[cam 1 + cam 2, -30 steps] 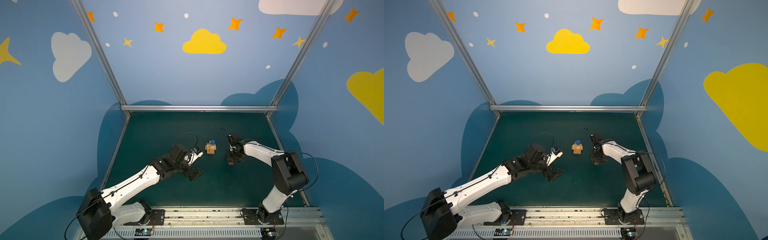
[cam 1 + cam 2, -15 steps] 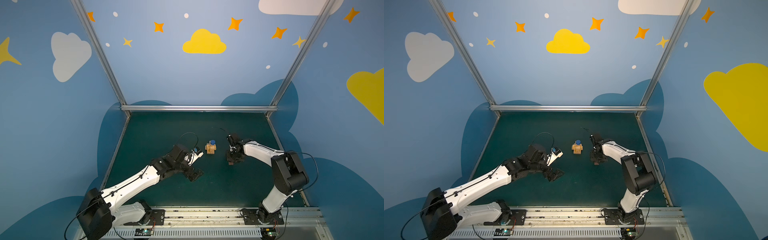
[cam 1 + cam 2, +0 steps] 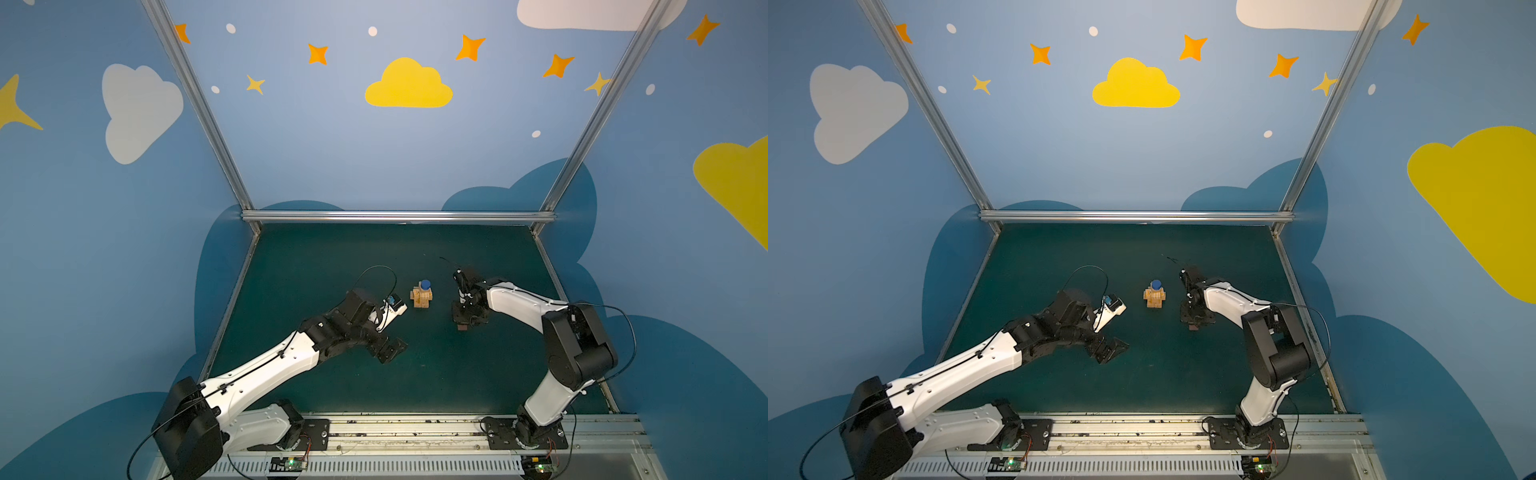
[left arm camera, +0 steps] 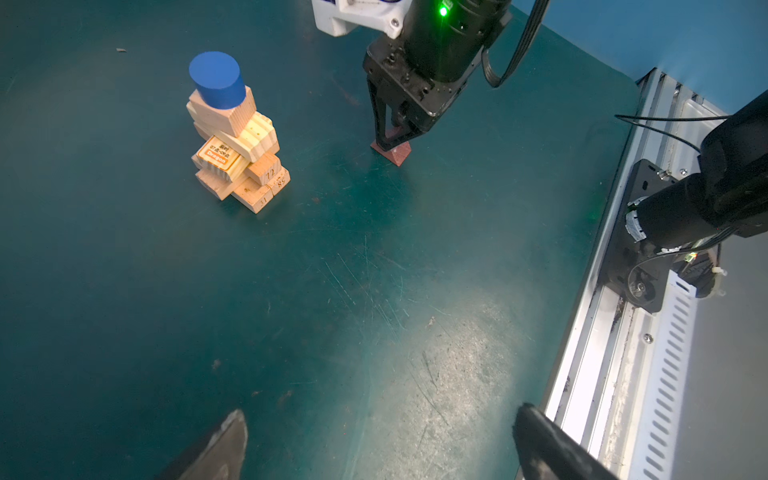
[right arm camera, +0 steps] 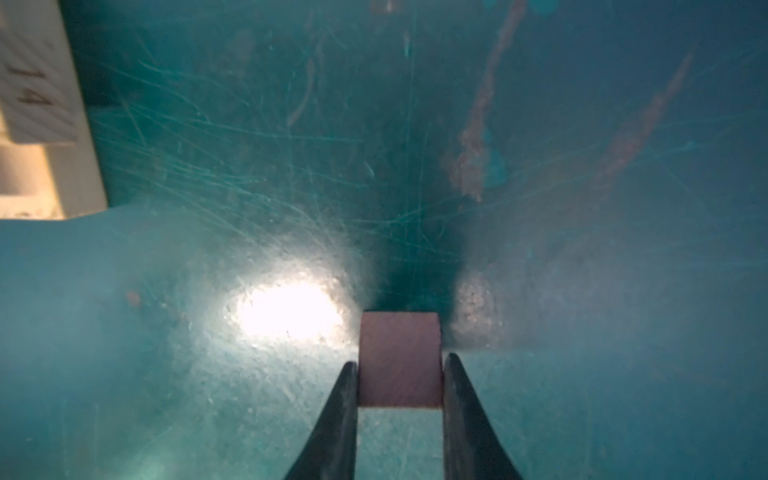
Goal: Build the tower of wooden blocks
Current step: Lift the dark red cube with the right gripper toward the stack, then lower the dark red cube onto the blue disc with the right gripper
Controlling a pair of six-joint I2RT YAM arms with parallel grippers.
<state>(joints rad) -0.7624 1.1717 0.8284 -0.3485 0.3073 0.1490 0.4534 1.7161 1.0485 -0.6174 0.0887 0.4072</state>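
1. In both top views the fingertips of the right gripper are hidden under its own body, and only a sliver of the cube is seen.
2. In the right wrist view the tower is cut off at the picture's edge and blurred; one bar marked 14 can be read.
3. In the left wrist view only the two fingertips of the left gripper are seen, set wide apart with nothing between them.
4. One tower is counted, topped by one blue piece. Its tan bars overlap crosswise, so their number cannot be told.
5. One red-brown cube is counted, resting on the mat to the right of the tower and apart from it.
6. The right gripper is narrowed onto the cube, with a finger against each side and no gap seen.
7. The tower is placed near the middle of the mat, well away from every edge.
8. Bare mat is left between tower and cube, and a wide bare stretch towards the front rail.
9. The left gripper is held over open mat, nearer the rail than the tower and well apart from it.
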